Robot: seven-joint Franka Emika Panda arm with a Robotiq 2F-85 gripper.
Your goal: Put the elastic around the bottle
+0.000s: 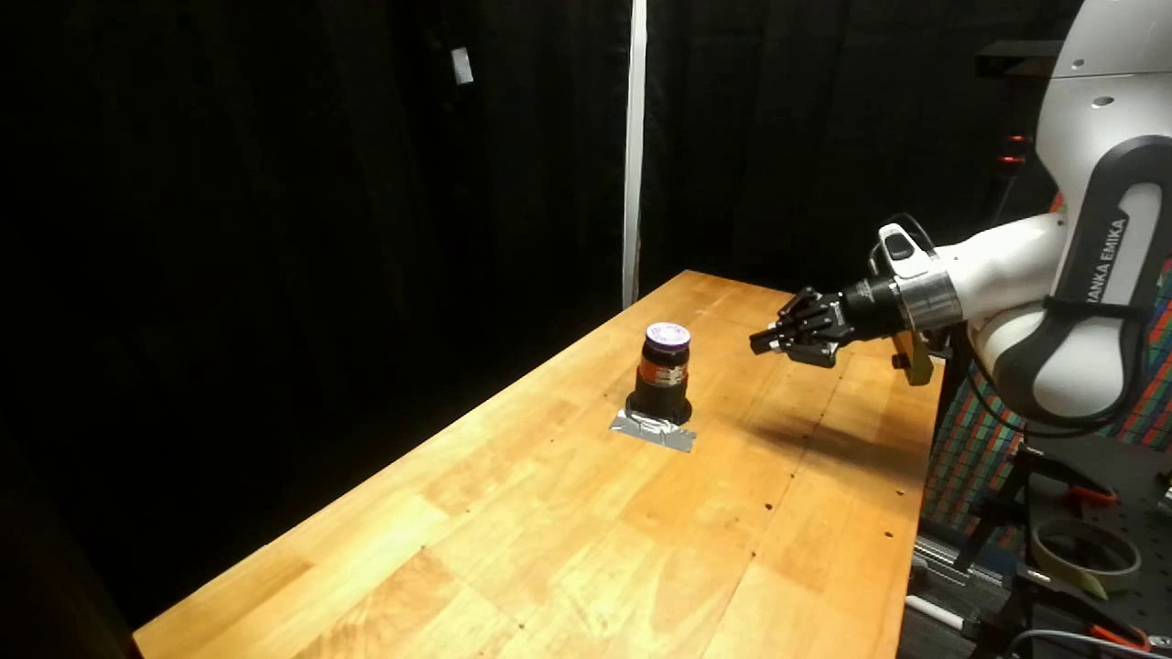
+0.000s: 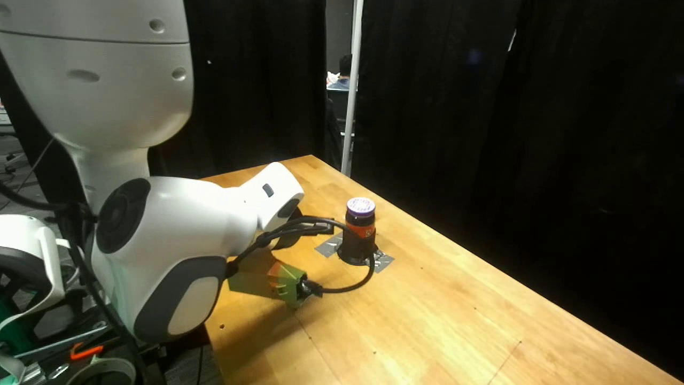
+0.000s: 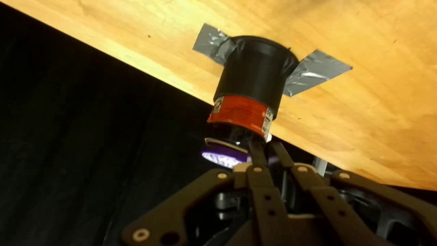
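Observation:
The bottle is a dark jar with an orange-red label (image 1: 661, 373) and a purple-white lid; it also shows in an exterior view (image 2: 362, 231). It stands upright in a black holder (image 1: 661, 401). In the wrist view the bottle (image 3: 239, 114) looks upside down. A thin tan strip (image 3: 226, 145) shows just under the lid; I cannot tell whether it is the elastic. My gripper (image 1: 775, 337) is beside the bottle, apart from it, near lid height. In the wrist view the fingertips (image 3: 268, 148) have a narrow gap with nothing clear between them.
Grey tape (image 1: 654, 432) fixes the holder to the wooden table (image 1: 549, 567). A black cable (image 2: 352, 286) loops from the green camera mount (image 2: 267, 280) on my wrist. The table's far edge lies close behind the bottle, with a black curtain (image 1: 320, 229) beyond.

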